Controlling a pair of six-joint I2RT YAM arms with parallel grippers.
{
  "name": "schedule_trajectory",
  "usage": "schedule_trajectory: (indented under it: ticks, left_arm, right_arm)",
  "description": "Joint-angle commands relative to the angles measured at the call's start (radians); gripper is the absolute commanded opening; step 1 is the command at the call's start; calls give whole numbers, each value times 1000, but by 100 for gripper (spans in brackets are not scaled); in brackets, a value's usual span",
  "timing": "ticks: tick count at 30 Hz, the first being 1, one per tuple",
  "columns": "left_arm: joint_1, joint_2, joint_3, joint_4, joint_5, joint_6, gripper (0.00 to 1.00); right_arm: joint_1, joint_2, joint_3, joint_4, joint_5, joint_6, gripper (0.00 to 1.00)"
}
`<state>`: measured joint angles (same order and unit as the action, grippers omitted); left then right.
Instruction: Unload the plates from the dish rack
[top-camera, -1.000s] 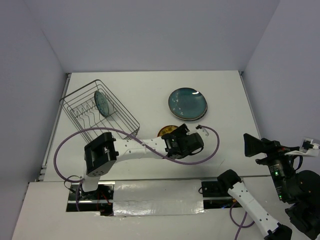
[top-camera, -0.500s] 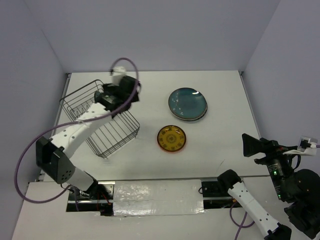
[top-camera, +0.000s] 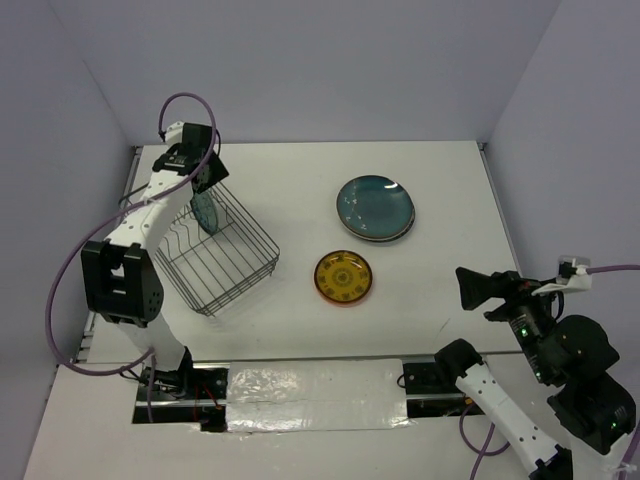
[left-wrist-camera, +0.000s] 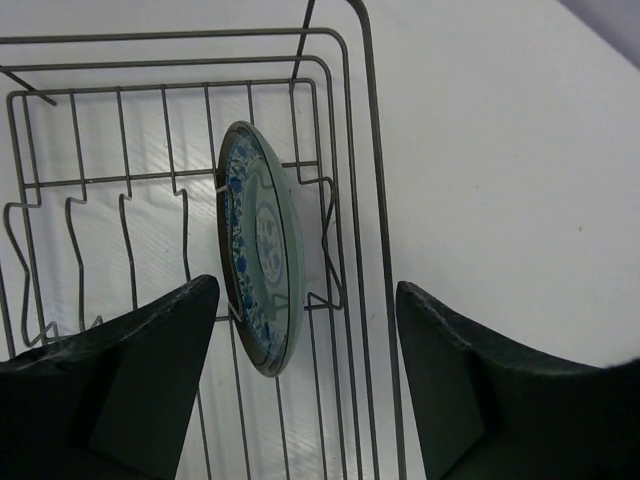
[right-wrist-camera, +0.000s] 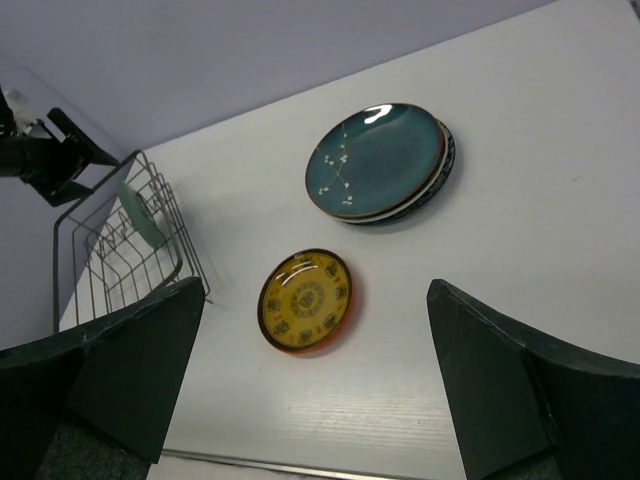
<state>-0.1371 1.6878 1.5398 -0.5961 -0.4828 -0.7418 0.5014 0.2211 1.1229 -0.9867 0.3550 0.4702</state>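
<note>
Teal-patterned plate (left-wrist-camera: 262, 245) upright in dish rack (left-wrist-camera: 375, 160) | left jaws spread, facing it | right jaws spread too

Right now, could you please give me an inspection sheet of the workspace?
Surface: white table, no spills seen.
Job's things: dark grey wire dish rack at the left, holding one small teal-patterned plate upright between its dividers. A stack topped by a dark teal plate and a small orange-yellow plate lie flat on the table.
Clutter: nothing seen.
Grippers: left tool open, hovering over the racked plate. Right tool open and empty, off to the right.
Cables: purple cable loops loosely beside the left arm.
Surroundings: pale lilac walls on three sides.
</note>
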Motion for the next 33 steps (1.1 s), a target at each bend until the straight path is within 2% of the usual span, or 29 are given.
schedule_trajectory:
  ticks: [1,6,8,9,14,18,27,29,33]
  left_arm:
    - [30,30,43,-1,46,-36,83]
    - [50,53,-20,39,62,-45,76]
    - [57,67,-46,67,87,-44,65]
    - [57,72,-50,71,90,-44,53]
    - [60,90,-67,91,113,-51,45]
    - [60,75,-79,105,125,-54,30]
    - [87,-16,-103,122,156,-25,4]
    - [87,-33,-89,119,154,-18,0]
    - [90,-68,-67,133,193,8,0]
  right_arm:
    - [3,44,-21,54,-63,-25,100]
    - [6,54,-64,80,-65,-41,100]
    - [5,58,-77,95,-79,-41,100]
    - [5,60,-81,98,-83,-42,100]
    - [6,72,-91,102,-93,-45,100]
    - [3,69,-84,92,-77,-47,100]
    - [5,61,-80,83,-74,-44,100]
    - [3,60,-77,79,-73,-41,100]
    - [5,55,-57,66,-79,-38,100]
